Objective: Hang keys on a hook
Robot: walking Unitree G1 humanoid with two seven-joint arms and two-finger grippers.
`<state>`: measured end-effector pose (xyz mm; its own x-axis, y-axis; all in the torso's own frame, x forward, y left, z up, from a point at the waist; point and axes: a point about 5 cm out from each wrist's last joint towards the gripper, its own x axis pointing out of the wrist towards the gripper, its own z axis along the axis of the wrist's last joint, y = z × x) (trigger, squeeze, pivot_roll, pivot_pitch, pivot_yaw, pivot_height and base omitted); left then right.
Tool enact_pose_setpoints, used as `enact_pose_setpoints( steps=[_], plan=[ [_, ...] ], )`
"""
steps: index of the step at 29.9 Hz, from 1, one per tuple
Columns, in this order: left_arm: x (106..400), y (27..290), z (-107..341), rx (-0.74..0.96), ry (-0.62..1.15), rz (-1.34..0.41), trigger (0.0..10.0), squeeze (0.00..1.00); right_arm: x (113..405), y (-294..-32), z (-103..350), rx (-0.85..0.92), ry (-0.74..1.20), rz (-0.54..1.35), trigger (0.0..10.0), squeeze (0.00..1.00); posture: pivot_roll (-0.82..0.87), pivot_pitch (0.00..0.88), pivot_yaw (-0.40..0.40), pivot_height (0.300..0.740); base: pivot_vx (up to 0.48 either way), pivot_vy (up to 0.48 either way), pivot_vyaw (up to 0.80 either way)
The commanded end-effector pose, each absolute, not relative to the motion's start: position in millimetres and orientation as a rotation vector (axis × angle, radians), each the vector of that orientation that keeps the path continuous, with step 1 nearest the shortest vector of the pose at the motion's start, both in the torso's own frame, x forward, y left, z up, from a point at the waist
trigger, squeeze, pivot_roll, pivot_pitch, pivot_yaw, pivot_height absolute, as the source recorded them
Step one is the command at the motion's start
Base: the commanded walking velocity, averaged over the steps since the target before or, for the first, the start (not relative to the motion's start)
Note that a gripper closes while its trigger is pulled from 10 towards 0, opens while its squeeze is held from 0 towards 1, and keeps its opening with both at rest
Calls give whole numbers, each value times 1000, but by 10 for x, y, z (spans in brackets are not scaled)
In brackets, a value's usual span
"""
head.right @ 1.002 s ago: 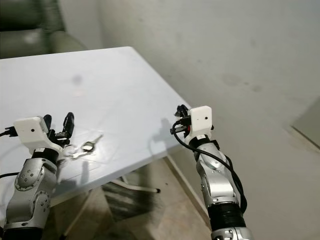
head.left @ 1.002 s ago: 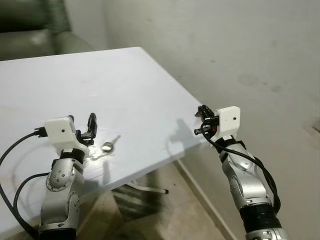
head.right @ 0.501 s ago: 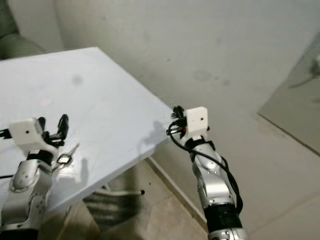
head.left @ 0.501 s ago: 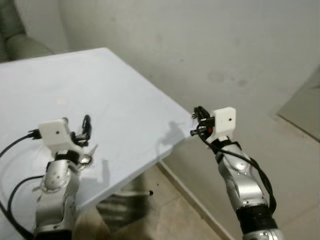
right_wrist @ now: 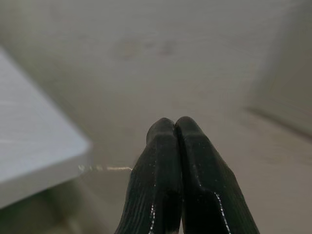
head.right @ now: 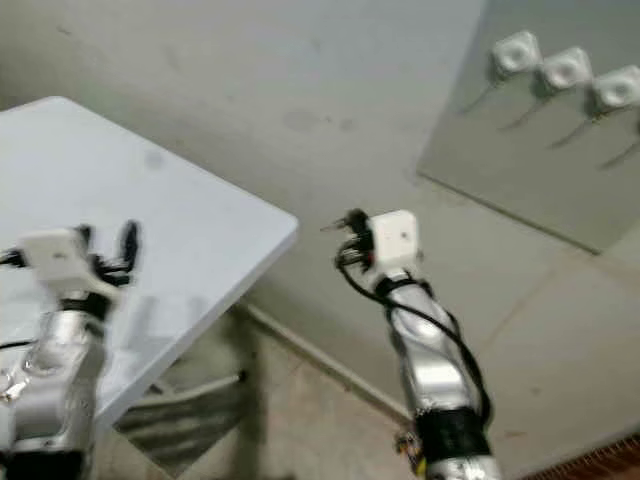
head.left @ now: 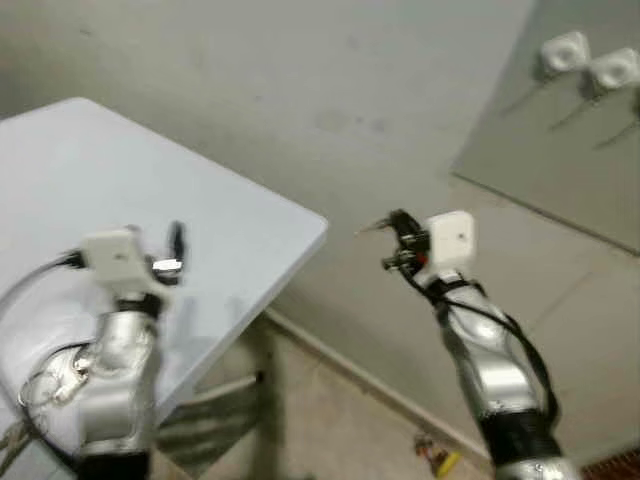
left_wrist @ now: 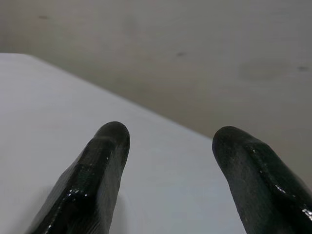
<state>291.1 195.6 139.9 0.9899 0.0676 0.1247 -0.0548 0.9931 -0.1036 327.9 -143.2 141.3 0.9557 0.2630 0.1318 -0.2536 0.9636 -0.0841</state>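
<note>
My left gripper (head.left: 172,246) hovers over the white table (head.left: 70,170) near its right corner. In the left wrist view its fingers (left_wrist: 109,146) stand open with nothing between them. The keys lie on the table by the left forearm. My right gripper (head.left: 397,226) is raised past the table's corner, in front of the grey wall, and its fingertips (right_wrist: 174,124) are pressed shut. White hooks (head.right: 565,68) with thin slanting pins sit in a row on a grey panel (head.right: 520,160) at the upper right, well above and beyond the right gripper.
The table's metal legs (head.left: 225,385) stand on the tiled floor below the corner. A small yellow and red object (head.left: 437,459) lies on the floor by the wall's base. Open floor lies between the table and the wall.
The camera has swung right, so the table slid left and the hook panel came into view. The keys that lay plainly by the left gripper now show at the lower left, by the left forearm.
</note>
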Motion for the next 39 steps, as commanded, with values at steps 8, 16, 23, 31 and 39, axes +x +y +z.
enact_pose_setpoints(
  steps=[8, 16, 23, 31, 39],
  plan=[
    [2902, 2012, 1366, -93, -102, 78, 10000, 0, 3287, -1339, 1469, -60, -165, 287, 10000, 0, -73, 12, -59, 740, 0, 0, -781],
    [2916, 1976, 1355, -82, -92, 68, 10000, 0, 3265, -1340, 1451, -56, -165, 277, 10000, 0, -86, 3, -40, 740, 0, 0, -781],
    [2944, 1947, 1361, -83, -89, 50, 10000, 0, 3249, -1372, 1418, -35, -146, 236, 10000, 0, -108, 1, -21, 740, 0, 0, -670],
    [2998, 1849, 1351, -54, -76, -15, 10000, 0, 3207, -1470, 1366, 26, -110, 166, 10000, 0, -124, 4, -9, 740, 0, 0, 0],
    [3003, 1786, 1337, -50, -66, -61, 10000, 0, 3163, -1439, 1336, 27, -55, 165, 10000, 0, -150, 16, 18, 740, 0, 0, 0]
  ],
)
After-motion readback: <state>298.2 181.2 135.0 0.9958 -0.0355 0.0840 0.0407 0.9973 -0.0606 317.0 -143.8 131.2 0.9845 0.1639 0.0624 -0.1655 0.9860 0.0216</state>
